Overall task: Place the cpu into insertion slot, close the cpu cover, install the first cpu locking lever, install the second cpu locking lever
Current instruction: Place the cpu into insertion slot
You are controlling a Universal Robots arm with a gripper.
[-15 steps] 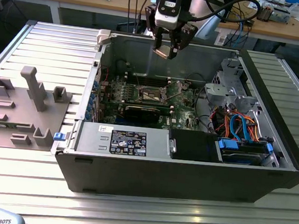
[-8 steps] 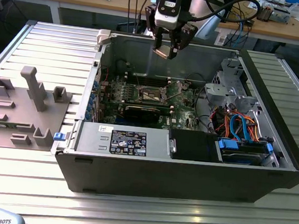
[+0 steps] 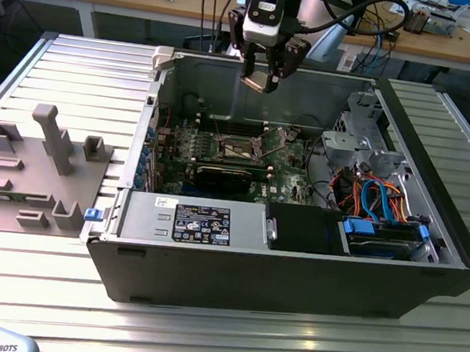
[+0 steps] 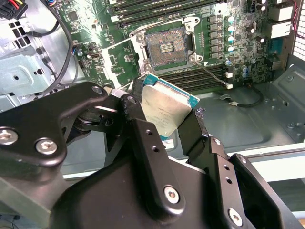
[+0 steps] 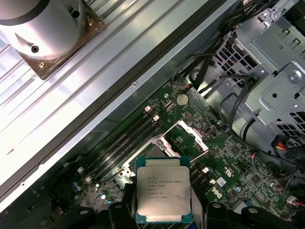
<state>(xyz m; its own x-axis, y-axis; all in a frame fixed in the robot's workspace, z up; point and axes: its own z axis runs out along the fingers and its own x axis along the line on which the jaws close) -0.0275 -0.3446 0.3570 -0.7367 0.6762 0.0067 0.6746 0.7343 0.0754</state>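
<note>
My gripper (image 3: pixel 265 77) hangs above the open black computer case, shut on the cpu (image 3: pixel 257 81). The cpu (image 4: pixel 164 109) is a flat square chip with a silvery top and a teal edge, held by two opposite edges between black fingers (image 4: pixel 138 119). In the first wrist view the cpu (image 5: pixel 163 188) lies face-up in my gripper (image 5: pixel 162 202). The insertion slot (image 4: pixel 167 46) is a dark square socket on the green motherboard, well below the chip and bare. The cpu cover (image 5: pixel 187 136) stands swung open beside the slot (image 5: pixel 159 149). A thin wire lever (image 4: pixel 210 71) sticks out near the socket.
The case wall (image 3: pixel 292 273) rings the motherboard. A silver drive cage (image 3: pixel 360 130) and coloured cables (image 3: pixel 375 194) fill the exterior view's right. A long black card (image 3: pixel 226 178) lies just in front of the socket (image 3: pixel 239 149). Grey fixtures (image 3: pixel 45 158) stand on the table at the left.
</note>
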